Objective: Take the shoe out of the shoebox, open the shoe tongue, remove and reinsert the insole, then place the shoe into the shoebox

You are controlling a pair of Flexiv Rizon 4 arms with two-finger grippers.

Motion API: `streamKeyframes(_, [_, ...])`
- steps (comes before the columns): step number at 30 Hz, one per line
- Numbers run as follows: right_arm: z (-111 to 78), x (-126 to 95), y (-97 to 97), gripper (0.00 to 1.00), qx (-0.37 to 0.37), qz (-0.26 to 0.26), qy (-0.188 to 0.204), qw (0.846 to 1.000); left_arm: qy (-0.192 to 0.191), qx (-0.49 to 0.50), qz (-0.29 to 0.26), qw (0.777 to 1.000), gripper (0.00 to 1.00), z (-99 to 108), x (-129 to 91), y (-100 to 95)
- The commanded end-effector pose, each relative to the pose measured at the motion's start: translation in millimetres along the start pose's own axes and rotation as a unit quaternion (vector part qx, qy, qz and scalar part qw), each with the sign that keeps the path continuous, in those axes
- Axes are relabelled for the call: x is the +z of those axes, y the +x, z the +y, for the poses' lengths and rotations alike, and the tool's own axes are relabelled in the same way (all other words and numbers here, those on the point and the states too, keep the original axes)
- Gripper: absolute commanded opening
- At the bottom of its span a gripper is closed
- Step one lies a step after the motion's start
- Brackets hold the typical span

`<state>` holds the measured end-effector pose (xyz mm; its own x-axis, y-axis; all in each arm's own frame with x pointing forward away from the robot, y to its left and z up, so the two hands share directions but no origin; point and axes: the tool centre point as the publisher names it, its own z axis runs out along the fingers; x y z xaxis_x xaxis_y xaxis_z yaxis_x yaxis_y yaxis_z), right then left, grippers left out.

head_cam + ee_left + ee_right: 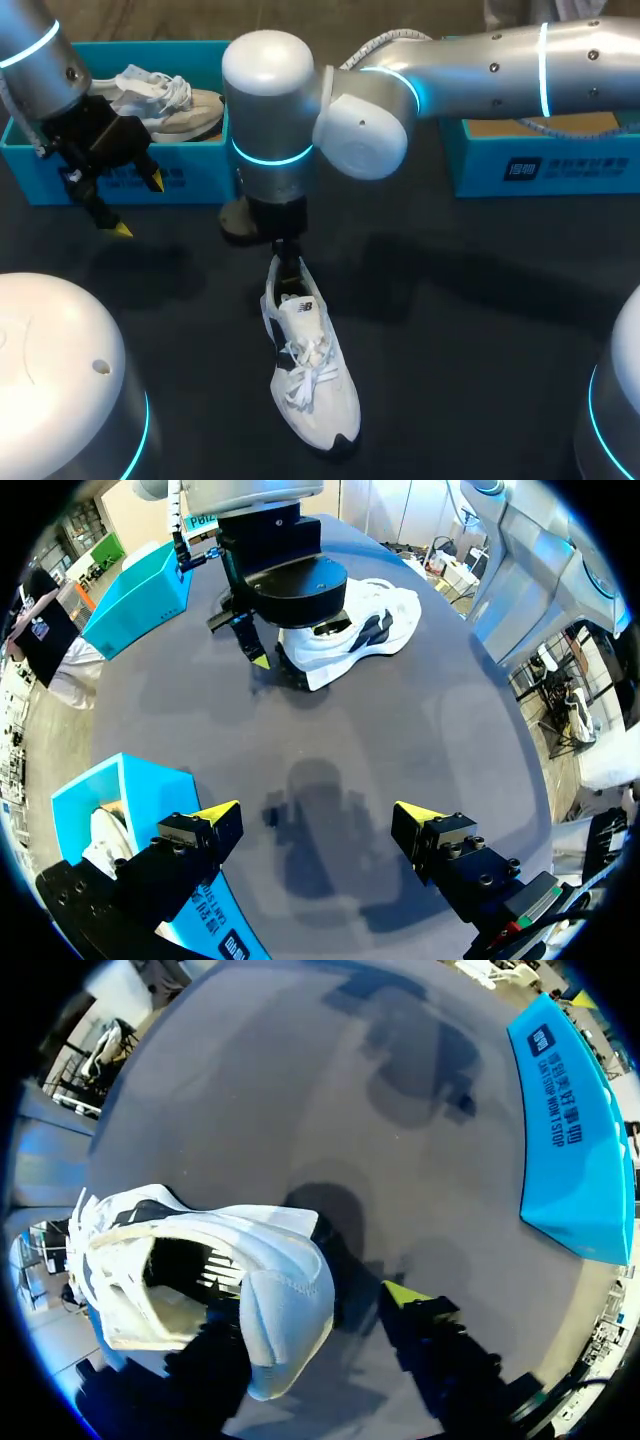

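A white shoe [305, 370] with dark trim lies on the black table, toe toward the near edge; the left wrist view shows it too [350, 630]. My right gripper [287, 262] comes straight down over its heel. In the right wrist view the heel collar [290, 1300] sits between the fingers of my right gripper [310, 1305]. One yellow tip [400, 1290] stands a little off the heel and the other is hidden by the shoe. My left gripper [137, 205] hangs open and empty in front of the blue shoebox [190, 180]; its own view also shows it [318, 815].
The shoebox [120, 790] at the back left holds a second white shoe [165, 100]. Another blue box [540, 165] stands at the back right, under my right arm. The arms' white bases fill the near corners.
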<state>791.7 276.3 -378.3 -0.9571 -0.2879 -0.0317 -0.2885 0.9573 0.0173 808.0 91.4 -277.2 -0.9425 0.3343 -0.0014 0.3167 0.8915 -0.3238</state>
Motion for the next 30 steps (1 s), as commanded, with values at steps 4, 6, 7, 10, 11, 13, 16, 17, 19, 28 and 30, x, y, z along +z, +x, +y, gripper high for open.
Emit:
streamKeyframes(4, [2.4,8.1,1.1,0.49,0.003,0.005,-0.002,1.0,-0.001,0.0,0.0,1.0,1.0,0.0,-0.3,0.3])
streamKeyframes(6, [2.2,8.5,2.4,0.5,0.004,0.006,-0.003,1.0,-0.001,0.0,0.0,1.0,1.0,0.0,-0.3,0.3])
streamKeyframes(7, [2.3,8.5,2.9,0.51,0.005,0.006,-0.003,1.0,-0.001,0.0,0.0,1.0,1.0,0.0,-0.3,0.3])
streamKeyframes(10, [2.7,8.4,4.1,0.65,0.007,0.006,-0.004,1.0,-0.001,0.0,0.0,1.0,1.0,0.0,-0.3,0.3])
streamKeyframes(11, [2.9,8.3,4.5,0.67,0.008,0.006,-0.005,1.0,-0.001,0.0,0.0,1.0,1.0,0.0,-0.3,0.3])
streamKeyframes(13, [3.6,7.8,5.1,0.66,0.009,0.005,-0.005,1.0,-0.001,0.0,0.0,1.0,1.0,0.0,-0.3,0.3])
streamKeyframes(16, [5.0,7.3,6.5,0.66,0.009,0.004,-0.005,1.0,-0.001,0.0,0.0,1.0,1.0,0.0,-0.3,0.3])
streamKeyframes(17, [5.3,7.6,7.0,0.66,0.009,0.004,-0.005,1.0,-0.001,0.0,0.0,1.0,1.0,0.0,-0.3,0.3])
streamKeyframes(19, [5.4,10.5,7.8,0.65,0.009,0.006,-0.007,1.0,-0.001,0.0,0.0,1.0,1.0,0.0,-0.3,0.3])
streamKeyframes(28, [4.6,20.4,9.5,0.0,0.015,0.019,-0.012,1.0,-0.001,0.0,0.0,1.0,1.0,0.0,-0.3,0.3])
streamKeyframes(30, [5.4,19.7,9.7,0.0,0.015,0.018,-0.012,1.0,-0.001,0.0,0.0,1.0,1.0,0.0,-0.3,0.3])
